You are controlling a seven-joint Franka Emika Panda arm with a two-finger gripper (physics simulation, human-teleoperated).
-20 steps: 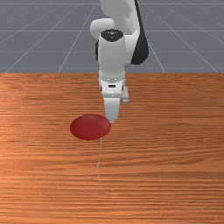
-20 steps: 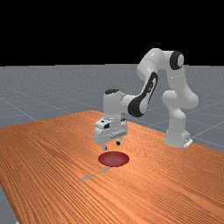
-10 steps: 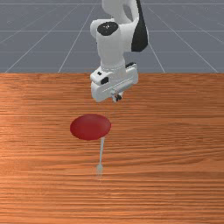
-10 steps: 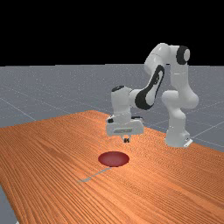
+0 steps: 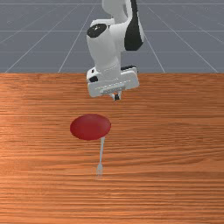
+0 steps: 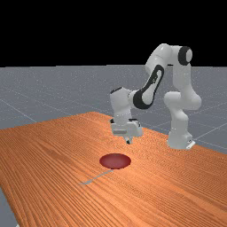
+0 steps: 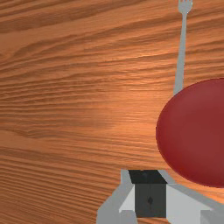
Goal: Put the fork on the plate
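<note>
Currently | red plate (image 5: 90,127) on table (image 5: 175,131) | fork (image 7: 181,57) mostly outside — handle end at rim | hand (image 5: 116,97) raised — fingers pressed together

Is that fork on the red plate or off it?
Off: the fork lies on the table, its handle end at the rim of the plate.
</note>
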